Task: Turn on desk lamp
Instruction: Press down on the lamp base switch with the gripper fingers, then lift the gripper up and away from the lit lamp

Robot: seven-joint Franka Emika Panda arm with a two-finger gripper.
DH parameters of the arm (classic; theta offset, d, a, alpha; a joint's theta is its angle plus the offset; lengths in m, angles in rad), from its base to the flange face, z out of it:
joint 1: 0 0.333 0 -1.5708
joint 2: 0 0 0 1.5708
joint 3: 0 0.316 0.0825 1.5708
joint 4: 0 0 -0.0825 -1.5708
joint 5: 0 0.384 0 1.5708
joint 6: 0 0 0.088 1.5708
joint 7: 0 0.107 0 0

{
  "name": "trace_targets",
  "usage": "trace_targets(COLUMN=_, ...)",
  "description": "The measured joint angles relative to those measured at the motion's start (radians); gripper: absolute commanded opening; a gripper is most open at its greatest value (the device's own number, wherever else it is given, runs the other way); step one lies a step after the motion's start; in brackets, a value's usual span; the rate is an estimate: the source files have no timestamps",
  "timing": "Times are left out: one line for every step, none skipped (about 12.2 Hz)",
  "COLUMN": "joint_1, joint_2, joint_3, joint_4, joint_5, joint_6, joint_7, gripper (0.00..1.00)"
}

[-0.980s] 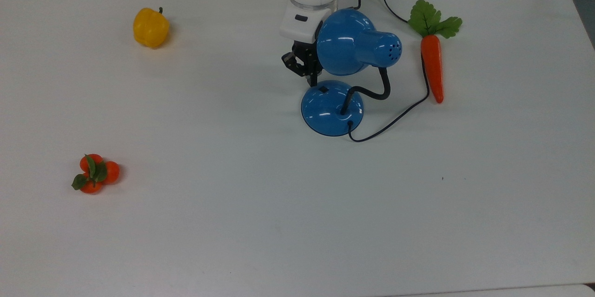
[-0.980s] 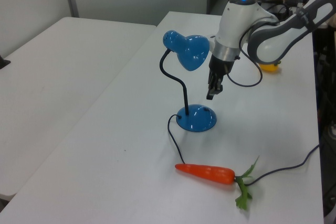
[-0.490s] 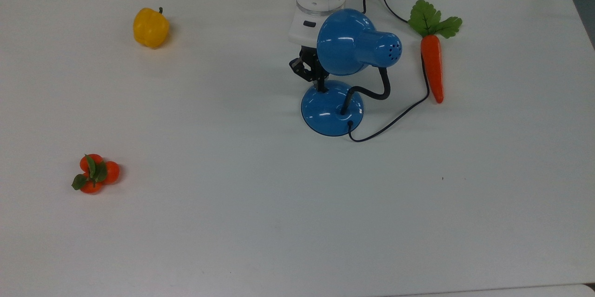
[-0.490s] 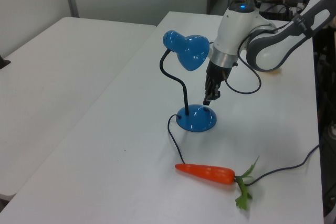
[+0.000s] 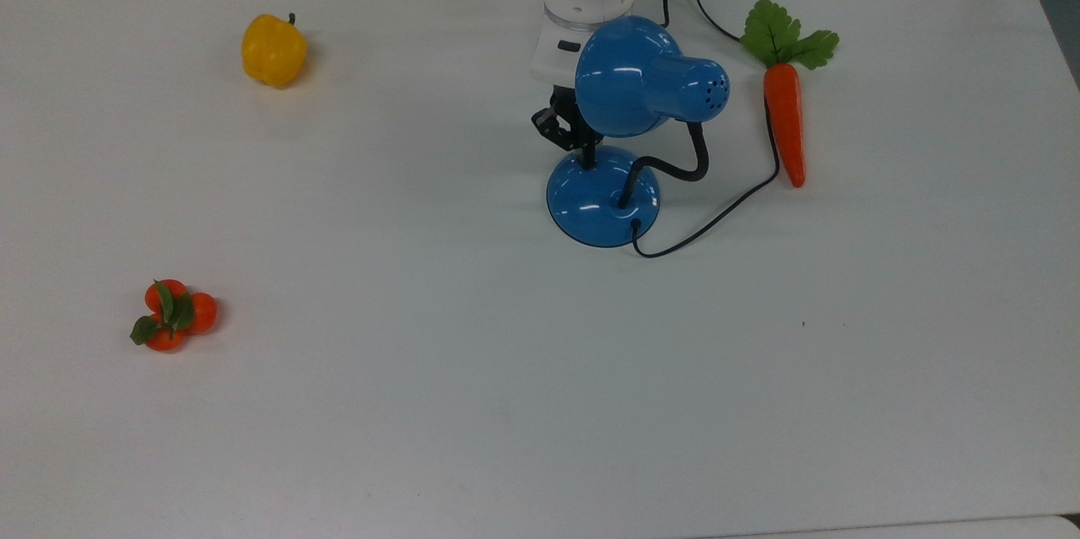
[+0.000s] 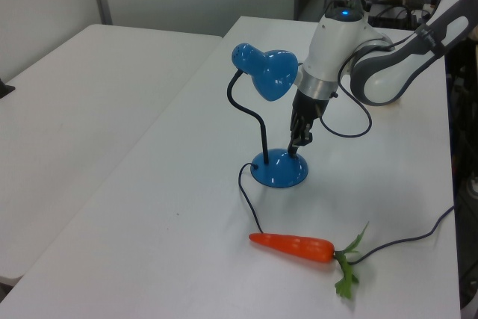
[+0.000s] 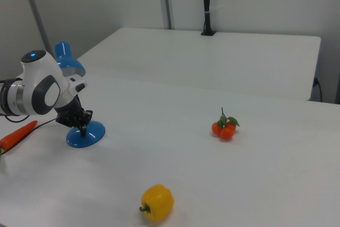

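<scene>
Spanning every view, white table (image 5: 422,404) holds all items. White arm (image 6: 388,57) reaches in from the top view's upper edge, wrist angled down behind the lamp shade. Lamp (image 5: 629,113) sits right of centre in the top view, near the far edge: blue dome shade (image 5: 629,75) tipped toward the top view's left, black bendy neck (image 5: 675,168) curving down into the round blue base (image 5: 591,206), black cord (image 5: 717,214) leaving the base's near side and running up along the carrot.

Gripper (image 5: 585,153) points down, tip touching the base's far rim where the switch sits; in the left view gripper (image 6: 296,147) tip meets the base top, in the right view gripper (image 7: 82,127) sits on the base too. Fingers look pressed together, no gap visible between them, nothing held.

Carrot (image 5: 785,121) lies just right of the lamp in the top view, green leaves pointing to the far edge, cord touching its side. Yellow pepper (image 5: 272,50) well apart at the top view's upper left. Cluster of small tomatoes (image 5: 173,315) with green leaves at the top view's lower left, far from the lamp.
</scene>
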Motion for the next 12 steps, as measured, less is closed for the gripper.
trace_targets(joint_1=0.000, joint_2=0.004, joint_3=0.000, joint_4=0.000, joint_5=0.000, joint_6=0.006, joint_7=0.000, gripper=0.00)
trace_targets(joint_1=0.000, joint_2=0.005, joint_3=0.001, joint_4=0.000, joint_5=0.000, joint_6=0.009, joint_7=0.000, gripper=0.00)
trace_targets(joint_1=0.000, joint_2=0.006, joint_3=0.001, joint_4=0.000, joint_5=0.000, joint_6=0.012, joint_7=0.000, gripper=0.00)
trace_targets(joint_1=0.000, joint_2=0.009, joint_3=0.002, joint_4=0.000, joint_5=0.000, joint_6=0.017, joint_7=0.000, gripper=0.00)
trace_targets(joint_1=0.000, joint_2=0.011, joint_3=0.002, joint_4=0.000, joint_5=0.000, joint_6=0.023, joint_7=0.000, gripper=0.00)
trace_targets(joint_1=0.000, joint_2=0.011, joint_3=0.003, joint_4=0.001, joint_5=0.000, joint_6=0.025, joint_7=0.000, gripper=0.00)
trace_targets(joint_1=0.000, joint_2=0.011, joint_3=0.003, joint_4=0.001, joint_5=0.000, joint_6=0.025, joint_7=0.000, gripper=0.00)
trace_targets(joint_1=0.000, joint_2=0.011, joint_3=0.003, joint_4=0.001, joint_5=0.000, joint_6=0.025, joint_7=0.000, gripper=0.00)
trace_targets(joint_1=0.000, joint_2=0.011, joint_3=0.003, joint_4=0.001, joint_5=0.000, joint_6=0.025, joint_7=0.000, gripper=0.00)
trace_targets(joint_1=0.000, joint_2=0.011, joint_3=0.003, joint_4=0.001, joint_5=0.000, joint_6=0.025, joint_7=0.000, gripper=0.00)
trace_targets(joint_1=0.000, joint_2=0.011, joint_3=0.003, joint_4=0.002, joint_5=0.000, joint_6=0.017, joint_7=0.001, gripper=0.00)
trace_targets(joint_1=0.000, joint_2=0.006, joint_3=0.003, joint_4=0.005, joint_5=0.000, joint_6=-0.010, joint_7=0.002, gripper=0.00)
